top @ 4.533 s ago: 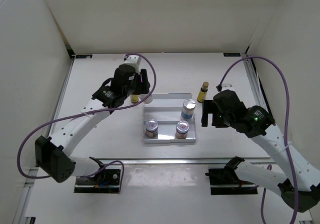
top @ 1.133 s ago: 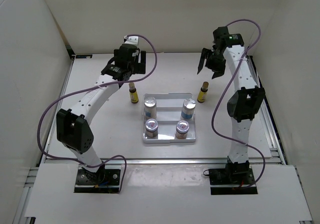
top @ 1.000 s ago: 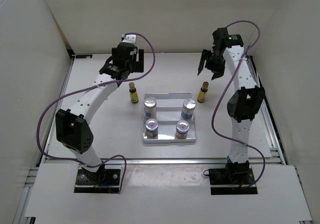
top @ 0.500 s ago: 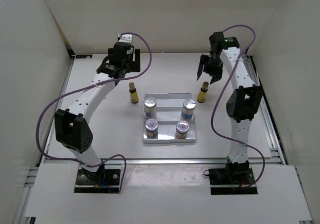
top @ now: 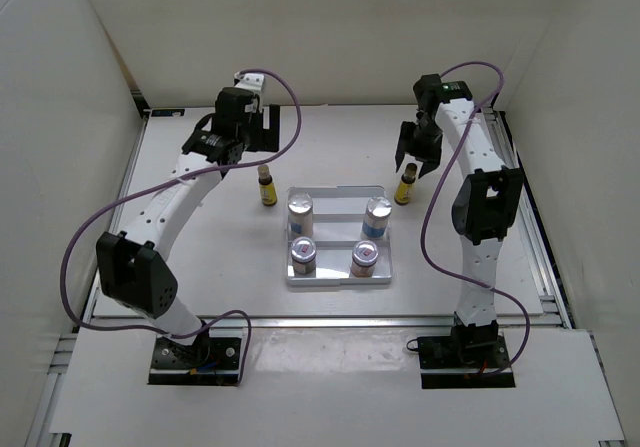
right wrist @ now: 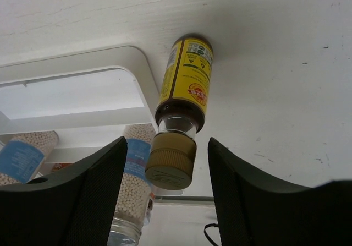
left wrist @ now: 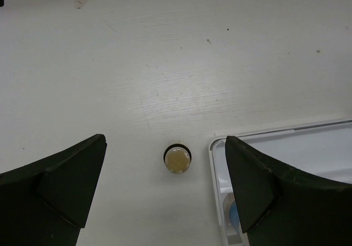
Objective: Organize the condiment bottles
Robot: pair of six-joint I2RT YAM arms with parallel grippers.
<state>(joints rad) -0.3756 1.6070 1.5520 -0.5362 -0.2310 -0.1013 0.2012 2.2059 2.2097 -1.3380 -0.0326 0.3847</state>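
Two slim yellow-amber bottles stand on the table beside the white tray (top: 337, 195): one on its left (top: 266, 185) and one on its right (top: 406, 185). Four silver-lidded jars stand in the tray (top: 300, 209) (top: 377, 215) (top: 302, 255) (top: 365, 257). High above the left bottle's cap (left wrist: 178, 159) my left gripper (left wrist: 165, 188) hangs wide open. My right gripper (right wrist: 168, 193) is open around the right bottle's brown cap (right wrist: 171, 160), a gap showing on each side. In the top view it (top: 414, 160) sits just above that bottle.
The tray's corner (left wrist: 220, 147) lies just right of the left bottle. A blue-labelled jar (right wrist: 132, 180) stands close beside the right bottle, by the tray's rim (right wrist: 144, 86). White walls enclose the table at the back and sides.
The right gripper has come down over the right bottle and its jaws have narrowed. The left gripper has drifted a little back and left, still wide open.
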